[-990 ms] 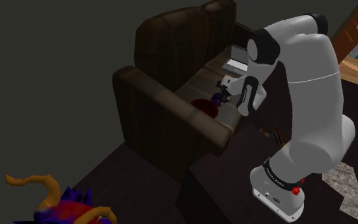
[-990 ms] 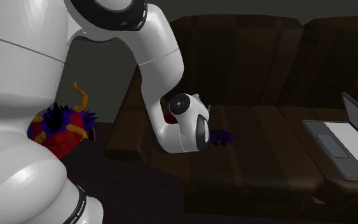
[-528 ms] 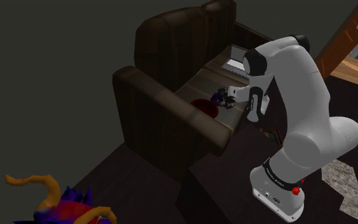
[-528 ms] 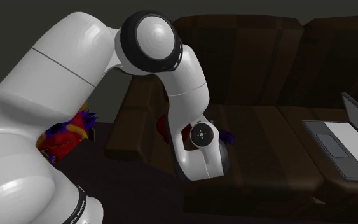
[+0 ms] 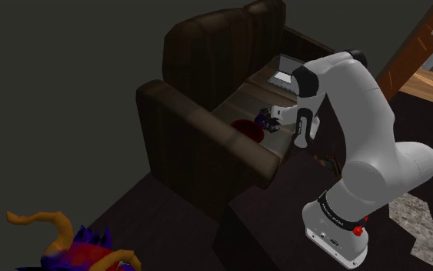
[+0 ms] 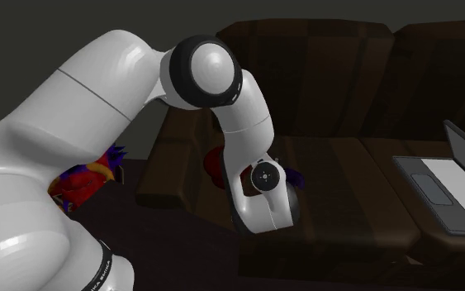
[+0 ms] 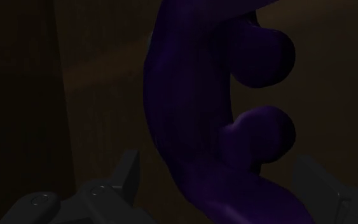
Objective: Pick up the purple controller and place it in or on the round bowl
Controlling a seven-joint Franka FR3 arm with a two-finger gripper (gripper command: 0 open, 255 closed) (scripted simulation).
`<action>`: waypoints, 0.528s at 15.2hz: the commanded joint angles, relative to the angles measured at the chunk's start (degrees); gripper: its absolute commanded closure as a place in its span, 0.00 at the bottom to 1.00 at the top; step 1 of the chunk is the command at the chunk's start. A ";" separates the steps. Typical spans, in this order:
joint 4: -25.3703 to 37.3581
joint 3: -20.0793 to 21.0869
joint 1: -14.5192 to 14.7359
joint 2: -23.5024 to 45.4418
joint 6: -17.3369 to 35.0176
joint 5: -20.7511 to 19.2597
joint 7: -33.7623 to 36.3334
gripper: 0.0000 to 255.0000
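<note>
Entry: arm at sofa, approach stage.

Change since 1 s ago: the elbow has dropped and the arm has folded lower. The gripper [image 7: 217, 160] has come down onto the purple controller [image 7: 196, 114]. The controller itself hasn't shifted; it lies on the seat of the sofa [image 5: 199, 135], just beside the dark red round bowl [image 5: 247, 129], on the bowl's laptop side. Whether controller and bowl touch, we can't tell.

Fingers: in the wrist view the two black fingers [image 7: 130, 173] stand apart, one either side of the controller's body, w/ a dark gap showing at the left one. We read that as spread, straddling, nothing clasped yet.

Meaning for task, our judgement: reach approx. done; closing on the controller is the step in hand. Lift and the short carry to the bowl aren't yet done. The bowl sits close, so the transfer should be small.

Count:
- purple controller: 1
- round bowl: 1
- laptop [image 5: 287, 75]: 1, lid up, farther along the seat
- sofa: 1, dark brown
- spiky red-and-purple toy [image 5: 84, 250]: 1, on the floor, well apart from the sofa seat
- arm: 1; fingers: 2
</note>
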 commanded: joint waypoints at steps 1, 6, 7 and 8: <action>0.18 0.06 -0.04 0.11 -0.07 0.02 0.04 0.00; 0.17 0.05 -0.03 0.10 -0.06 0.02 0.04 1.00; 0.17 0.05 -0.03 0.10 -0.06 0.02 0.04 1.00; 0.17 0.05 -0.03 0.10 -0.06 0.02 0.04 1.00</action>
